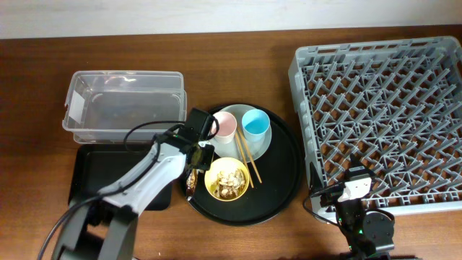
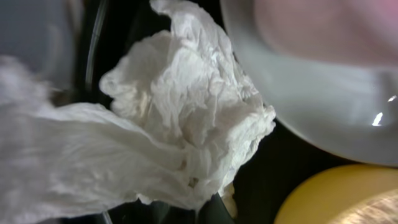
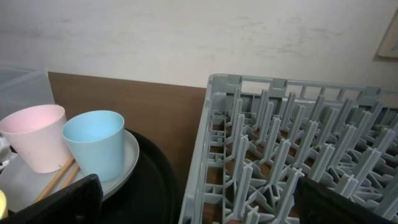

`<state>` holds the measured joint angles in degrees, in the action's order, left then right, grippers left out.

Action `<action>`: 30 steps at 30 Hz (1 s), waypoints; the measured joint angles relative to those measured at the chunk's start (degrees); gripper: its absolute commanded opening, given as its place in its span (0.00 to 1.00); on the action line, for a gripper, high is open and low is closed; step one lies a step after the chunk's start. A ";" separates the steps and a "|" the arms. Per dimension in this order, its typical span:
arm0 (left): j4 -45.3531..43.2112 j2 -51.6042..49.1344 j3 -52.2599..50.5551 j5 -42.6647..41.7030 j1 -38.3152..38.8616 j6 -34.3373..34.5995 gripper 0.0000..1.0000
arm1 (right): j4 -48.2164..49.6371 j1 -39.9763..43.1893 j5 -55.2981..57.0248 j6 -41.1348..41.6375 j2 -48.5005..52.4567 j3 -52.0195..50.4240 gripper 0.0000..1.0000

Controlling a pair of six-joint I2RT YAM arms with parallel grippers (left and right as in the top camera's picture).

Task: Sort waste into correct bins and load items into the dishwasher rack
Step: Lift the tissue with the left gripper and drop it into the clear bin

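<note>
**Left pincer closed on a tissue at the round tray's left rim**

In the left wrist view, the crumpled white tissue (image 2: pixel 186 118) filled the middle of the frame. Its folds gathered toward the bottom centre, where my left gripper (image 1: pixel 195 157) was clamped on it. The pale plate (image 2: pixel 323 118) sat at upper right and the yellow bowl (image 2: pixel 329 199) at lower right. In the overhead view, that gripper sat left of centre over the round black tray (image 1: pixel 281 173). The clear box (image 1: pixel 72 108) and the shallow black tray (image 1: pixel 83 173) lay further left. The pink cup (image 1: pixel 224 124), blue cup (image 1: pixel 255 123) and chopsticks (image 1: pixel 245 155) rested on the plate. The right gripper (image 3: pixel 196 186) stood wide and empty beside the grey rack (image 3: pixel 292 143) at lower right.
</note>
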<state>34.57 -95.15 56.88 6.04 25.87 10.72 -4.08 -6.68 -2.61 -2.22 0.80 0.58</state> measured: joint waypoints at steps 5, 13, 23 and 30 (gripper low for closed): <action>1.75 8.63 1.46 0.00 0.00 0.00 0.00 | 0.00 0.00 0.00 0.04 0.00 0.00 0.99; 0.74 22.84 3.32 4.15 0.07 0.00 0.00 | 0.00 0.00 0.00 0.07 0.00 0.00 0.99; -13.62 24.06 4.15 21.20 -3.82 0.04 0.01 | 0.02 0.00 0.02 0.04 0.00 0.00 0.99; -25.33 12.76 4.37 19.71 -14.84 0.02 0.02 | 0.00 0.00 0.00 0.04 0.00 0.00 0.99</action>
<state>9.23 -82.39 61.25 25.76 11.03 10.74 -4.08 -6.68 -2.61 -2.17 0.80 0.58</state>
